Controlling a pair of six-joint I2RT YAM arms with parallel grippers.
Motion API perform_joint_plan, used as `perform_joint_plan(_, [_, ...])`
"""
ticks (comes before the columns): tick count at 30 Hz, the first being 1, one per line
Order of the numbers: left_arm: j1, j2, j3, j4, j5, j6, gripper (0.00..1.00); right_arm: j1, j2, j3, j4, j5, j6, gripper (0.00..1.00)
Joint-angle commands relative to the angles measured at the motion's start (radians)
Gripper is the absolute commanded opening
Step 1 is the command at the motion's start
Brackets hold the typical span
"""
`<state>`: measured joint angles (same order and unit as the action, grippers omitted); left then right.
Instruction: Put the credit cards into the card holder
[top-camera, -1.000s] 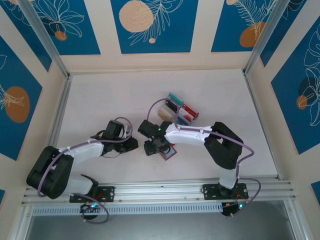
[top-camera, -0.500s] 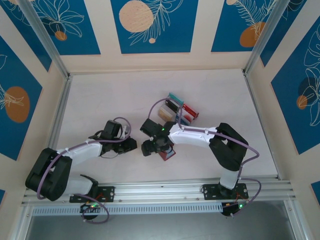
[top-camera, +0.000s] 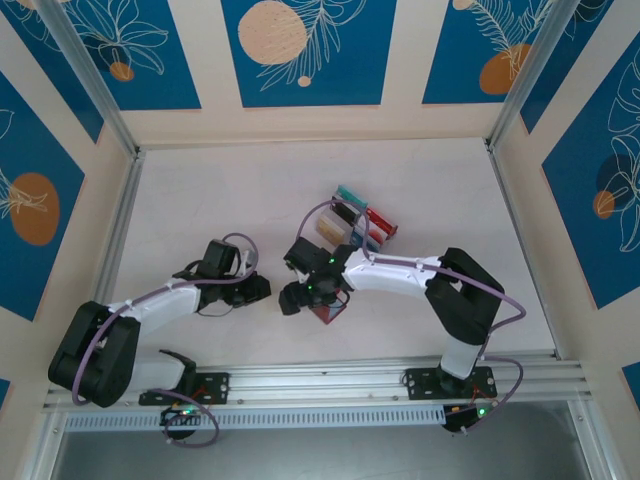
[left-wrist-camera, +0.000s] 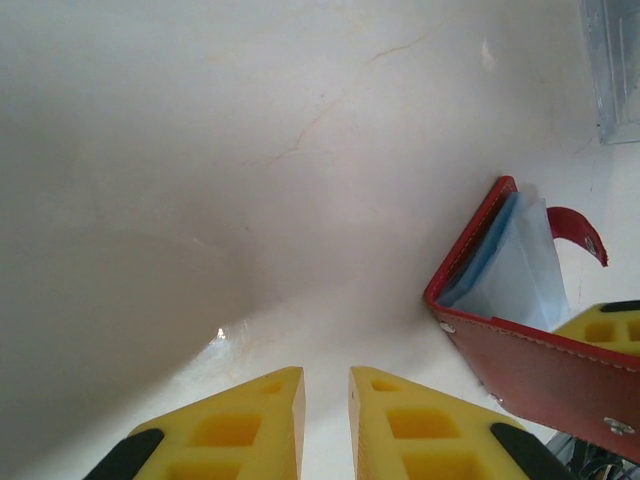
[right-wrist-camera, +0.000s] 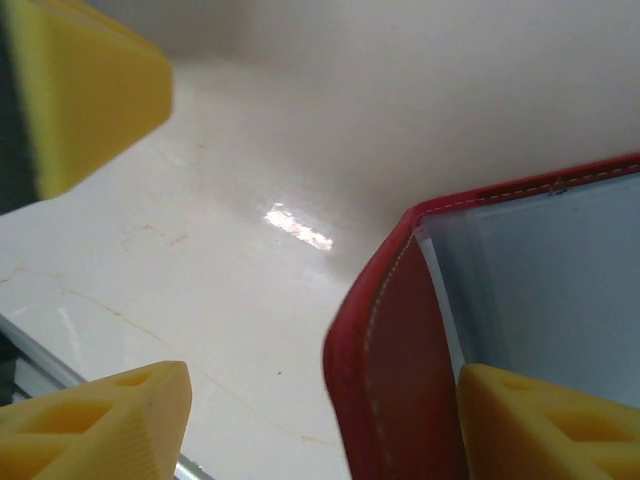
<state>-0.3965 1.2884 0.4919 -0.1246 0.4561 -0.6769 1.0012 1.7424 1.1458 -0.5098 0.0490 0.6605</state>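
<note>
The card holder (top-camera: 327, 311) is lying open on the surface (top-camera: 220, 200), toward its near edge, between the two arms. The right hand (right-wrist-camera: 320, 385) is standing wide open at the holder. A red flap (right-wrist-camera: 385, 350) is rising between its fingers, just beside one finger (right-wrist-camera: 540, 420), and bare surface is showing between the flap and the other finger. The hand is gripping nothing.

The holder's inner pockets (left-wrist-camera: 510, 270) are showing pale and translucent. Whether a card is sitting in them cannot be told.

The left hand (left-wrist-camera: 326, 390) is pointing low at the holder from the left and is staying apart from it. Its fingers are almost closed, with a narrow slit between them and nothing in it.

Behind the holder, a clear rack (top-camera: 372, 238) is holding the cards (top-camera: 350, 195) on edge. Teal, black, red, beige and blue ones are showing.
</note>
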Motion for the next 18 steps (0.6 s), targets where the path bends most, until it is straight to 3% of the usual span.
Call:
perform_joint_plan(1, [0.012,-0.007,0.007,-0.021,0.021,0.016,0.19,0.026,-0.039,0.008,-0.041,0.041,0.005,0.63])
perform_joint_plan(3, [0.012,-0.008,0.010,-0.020,0.024,0.014,0.18,0.051,-0.013,0.040,-0.098,0.127,0.005,0.50])
perform_joint_plan(5, [0.012,-0.010,0.011,-0.022,0.022,0.014,0.18,0.059,0.030,0.074,-0.158,0.198,0.018,0.29])
perform_joint_plan(11, [0.012,-0.017,0.017,-0.039,0.018,0.021,0.18,0.066,0.066,0.112,-0.305,0.416,0.106,0.00])
perform_joint_plan(18, [0.012,-0.001,0.020,-0.039,0.012,0.030,0.18,0.066,0.045,0.153,-0.518,0.681,0.219,0.00])
